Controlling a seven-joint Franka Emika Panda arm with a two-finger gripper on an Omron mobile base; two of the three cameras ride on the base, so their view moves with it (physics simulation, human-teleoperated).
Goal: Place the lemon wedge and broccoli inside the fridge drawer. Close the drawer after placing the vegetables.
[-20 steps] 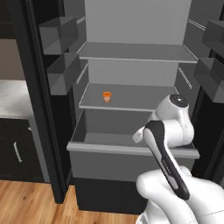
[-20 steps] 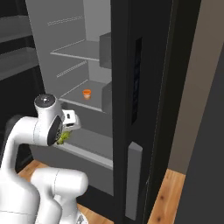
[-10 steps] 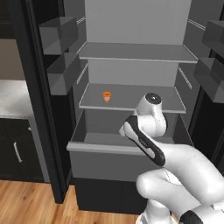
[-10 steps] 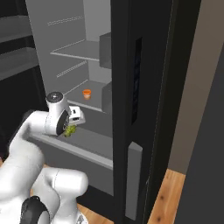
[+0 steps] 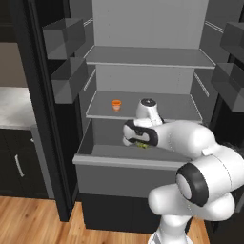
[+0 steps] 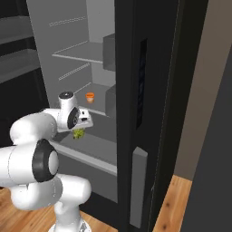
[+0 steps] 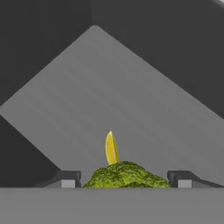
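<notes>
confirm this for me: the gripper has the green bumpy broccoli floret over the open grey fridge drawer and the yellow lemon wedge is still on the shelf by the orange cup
Not quite. The hand view shows the yellow lemon wedge already lying on the floor of the open grey fridge drawer, not on the shelf. The gripper does have the green bumpy broccoli floret over it.

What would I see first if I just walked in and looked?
The big white robot arm reaching into the open fridge, its hand over the pulled-out fridge drawer. The green broccoli sits between its fingers, the yellow lemon wedge lies in the drawer, and an orange cup stands on the shelf above.

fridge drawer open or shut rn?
Open. The drawer is pulled out from the fridge, its inside exposed; the lemon wedge lies on its floor, the broccoli between the gripper fingers.
</notes>
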